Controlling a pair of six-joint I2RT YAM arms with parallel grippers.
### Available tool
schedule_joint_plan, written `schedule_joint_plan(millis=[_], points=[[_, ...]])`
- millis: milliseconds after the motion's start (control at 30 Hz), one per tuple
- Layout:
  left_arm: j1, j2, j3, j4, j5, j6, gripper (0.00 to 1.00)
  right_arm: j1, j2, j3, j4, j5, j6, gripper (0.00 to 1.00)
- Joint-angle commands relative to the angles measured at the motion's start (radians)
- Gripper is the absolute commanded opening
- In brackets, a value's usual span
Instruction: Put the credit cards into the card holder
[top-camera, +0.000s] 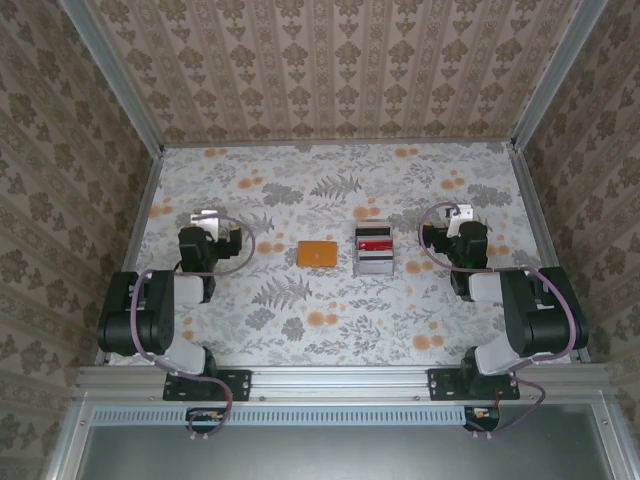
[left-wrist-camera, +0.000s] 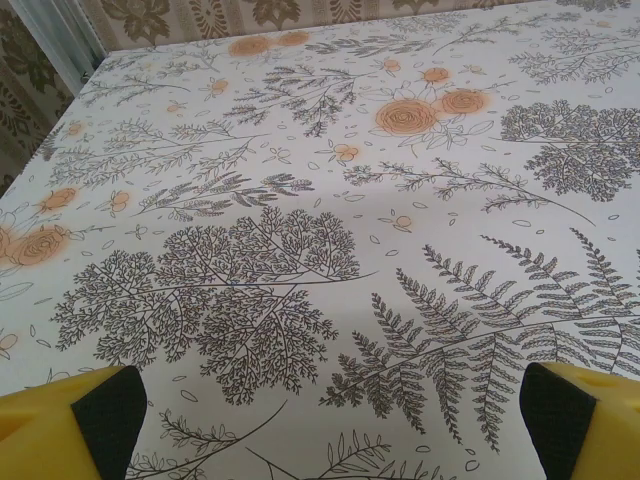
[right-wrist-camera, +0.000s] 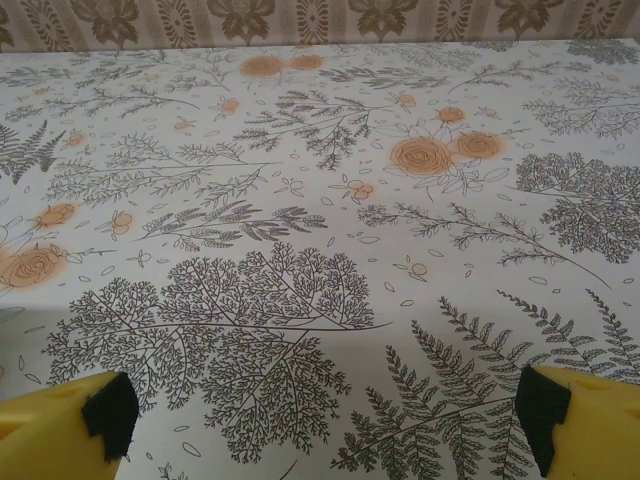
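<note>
The desk (top-camera: 330, 330) has a cloth with grey leaves and orange flowers on it. Near the middle of the desk lies the card holder (top-camera: 319, 253). It is small, flat and orange, it is shut, and it has a tiny pale dot on top. Just beside it, on its right, stands a grey rack (top-camera: 374, 269). The two do not touch. The cards (top-camera: 375, 243) sit in the rack, and I can see red, black and a pale one. They are too small to count. The left fingers (top-camera: 205, 222) are on the left side of the desk, well apart from the card holder. The right fingers (top-camera: 458, 218) are on the right side, near the rack but not touching it. From the left wrist, the left fingers (left-wrist-camera: 105, 415) are yellow with black pads, one in each bottom corner, spread wide with just the flowery cloth between them. They hold nothing. From the right wrist, the right fingers (right-wrist-camera: 100, 420) look the same, yellow with black pads, spread wide and holding nothing. Walls with a brown pattern (top-camera: 340, 60) stand around the desk.
</note>
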Motion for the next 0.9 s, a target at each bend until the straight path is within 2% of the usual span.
schedule_joint_plan(millis=[0, 867], points=[[0.009, 0.009, 0.019, 0.031, 0.014, 0.013, 1.0, 0.004, 0.014, 0.022, 0.025, 0.018, 0.006, 1.0], [0.026, 0.005, 0.024, 0.021, 0.035, 0.002, 1.0, 0.006, -0.005, 0.031, -0.001, 0.026, 0.009, 1.0]])
